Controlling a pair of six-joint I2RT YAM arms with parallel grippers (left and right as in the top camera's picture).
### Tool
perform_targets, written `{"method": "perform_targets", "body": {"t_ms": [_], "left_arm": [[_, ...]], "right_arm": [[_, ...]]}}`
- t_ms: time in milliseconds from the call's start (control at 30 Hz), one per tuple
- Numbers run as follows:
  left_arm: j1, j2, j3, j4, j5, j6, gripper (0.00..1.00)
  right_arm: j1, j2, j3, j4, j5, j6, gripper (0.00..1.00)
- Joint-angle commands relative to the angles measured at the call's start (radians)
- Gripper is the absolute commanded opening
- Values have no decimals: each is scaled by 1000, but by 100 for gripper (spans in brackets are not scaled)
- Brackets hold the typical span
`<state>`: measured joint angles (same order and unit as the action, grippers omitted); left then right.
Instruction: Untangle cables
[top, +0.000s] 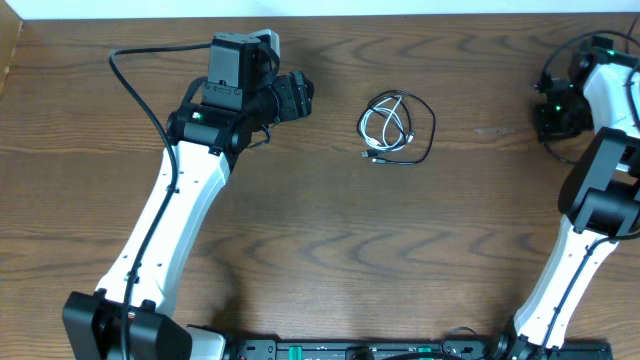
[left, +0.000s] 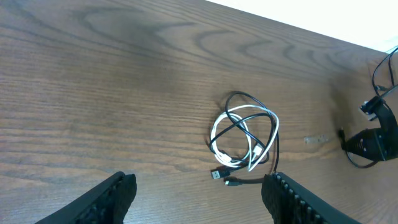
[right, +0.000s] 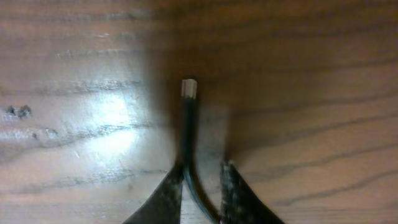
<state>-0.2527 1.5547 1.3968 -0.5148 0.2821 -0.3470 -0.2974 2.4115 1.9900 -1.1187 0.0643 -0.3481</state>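
L gripper (top: 305, 97): my fingers (left: 112, 196) apart, empty, pointing at cables (top: 397, 127). Tangle sits mid-tabletop (top: 330, 230) toward far edge, near and ahead of L, plugs on near-edge side; L is nearer arm. R gripper (right: 203, 167), far-right corner: fingers nearly together round thin black cord (right: 186, 130); clamped or not, cannot tell.

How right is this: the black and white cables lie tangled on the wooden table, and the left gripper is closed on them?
One part is wrong. The left gripper is not closed on the cables: its fingers stand wide apart, short of the tangle, touching nothing, as the left wrist view shows. The black and white cables do lie tangled on the wooden table.
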Motion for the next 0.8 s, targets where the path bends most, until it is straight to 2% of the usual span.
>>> {"method": "perform_targets", "body": {"t_ms": [0, 33, 133, 267, 500, 767], "left_arm": [[-2, 10, 11, 4, -8, -1, 70], [-2, 10, 11, 4, -13, -1, 70], [-2, 10, 11, 5, -35, -2, 70], [-2, 10, 11, 16, -41, -2, 70], [-2, 10, 11, 19, -40, -2, 70], [-2, 10, 11, 45, -40, -2, 70]], "right_arm": [[20, 46, -60, 37, 72, 121, 11], [21, 46, -60, 49, 72, 172, 1], [19, 45, -41, 88, 72, 256, 1], [16, 45, 47, 126, 97, 271, 1], [-18, 45, 345, 174, 116, 434, 1], [-49, 45, 624, 320, 117, 567, 1]]}}
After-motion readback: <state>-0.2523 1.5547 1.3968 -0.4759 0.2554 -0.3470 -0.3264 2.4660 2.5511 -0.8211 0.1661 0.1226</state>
